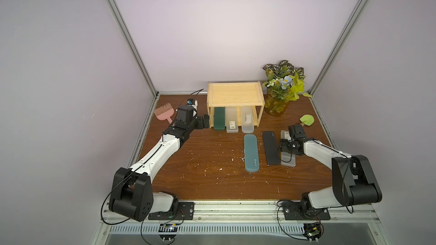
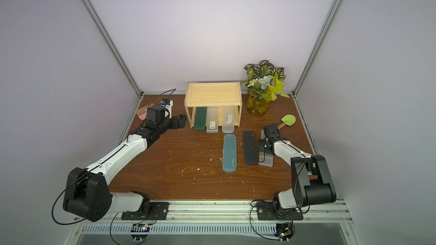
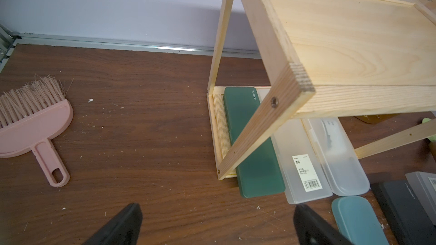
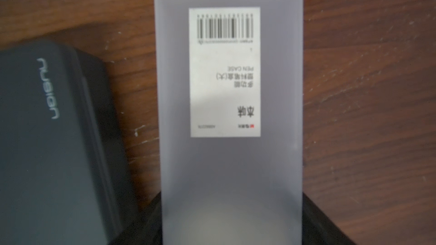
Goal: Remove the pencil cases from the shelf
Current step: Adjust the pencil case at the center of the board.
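You were looking down on a scuffed brown wooden counter (image 1: 200,161) enclosed by pale lilac walls. Toward the back stood the shelf (image 1: 234,95), a small rack of pale yellowish wood. On its lower tier three pencil cases lay side by side, running front to back, with their near ends poking out past the front edge. The dark green pencil case (image 1: 219,118) was on the left, the shelved frosted case (image 1: 231,121) with its barcode label in the middle, and the clear rounded pencil case (image 1: 247,123) on the right. In front of the shelf, three more were lined up roughly parallel. These were the teal pencil case (image 1: 251,153), the black pencil case (image 1: 271,148), and just beside it, farthest right, the gripped frosted case (image 4: 228,161). Your right gripper (image 4: 232,210) had its jaws pressed against both long edges of that case, whose barcode label faced up. You could not tell whether the case rested on the wood or was raised. Your left gripper (image 3: 217,208) hovered near the shelf's left front post with its jaws spread wide and holding nothing, a little apart from the dark green case. A pink brush (image 1: 162,113) lay by the left wall. A vase of flowers (image 1: 280,88) stood right of the shelf, and a green spatula (image 1: 308,120) lay near the right edge.
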`<state>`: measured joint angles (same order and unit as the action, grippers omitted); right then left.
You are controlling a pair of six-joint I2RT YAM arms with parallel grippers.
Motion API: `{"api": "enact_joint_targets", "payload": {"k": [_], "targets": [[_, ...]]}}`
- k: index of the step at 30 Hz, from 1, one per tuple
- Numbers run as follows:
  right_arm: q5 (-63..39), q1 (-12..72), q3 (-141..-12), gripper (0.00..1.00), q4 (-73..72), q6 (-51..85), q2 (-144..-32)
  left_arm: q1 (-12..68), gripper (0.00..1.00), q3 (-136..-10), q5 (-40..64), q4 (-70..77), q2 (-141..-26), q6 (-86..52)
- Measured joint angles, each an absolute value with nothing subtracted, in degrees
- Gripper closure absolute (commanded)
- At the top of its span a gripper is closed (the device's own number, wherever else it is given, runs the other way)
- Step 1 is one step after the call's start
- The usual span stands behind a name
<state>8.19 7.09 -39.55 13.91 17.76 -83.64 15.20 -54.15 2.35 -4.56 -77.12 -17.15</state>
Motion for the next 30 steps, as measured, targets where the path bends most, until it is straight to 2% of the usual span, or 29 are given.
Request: {"api": "enact_joint_targets", "payload": {"k": [1,2,6,8,16,30], "targets": [[8.2,7.1,-39.6,0.62,14.1,17.6,-83.5,15.2,0.0,-54.2,2.3,-4.6,-77.1,-17.1],[8.3,7.1,-39.6,0.7,14.5,17.4,-83.3,15.2,0.0,-54.2,2.3,-4.6,-77.1,-17.1],[8.7,7.0,-40.3,0.86,17.1,16.9,-82.1,15.2,0.0,-54.2,2.5,-4.6,-77.1,-17.1],[8.6,7.0,-42.5,1.0,19.9,16.0,-82.0,15.2,0.0,-54.2,2.7,-4.6,-77.1,-17.2],[8.6,7.0,-54.8,1.0,29.9,10.5,-83.2,15.4,0.0,-53.3,4.4,-2.7,-77.2,-18.1],[8.4,6.5,-51.3,1.0,30.5,5.8,-83.4,15.7,0.0,-51.8,6.3,0.4,-78.4,-18.9]]}}
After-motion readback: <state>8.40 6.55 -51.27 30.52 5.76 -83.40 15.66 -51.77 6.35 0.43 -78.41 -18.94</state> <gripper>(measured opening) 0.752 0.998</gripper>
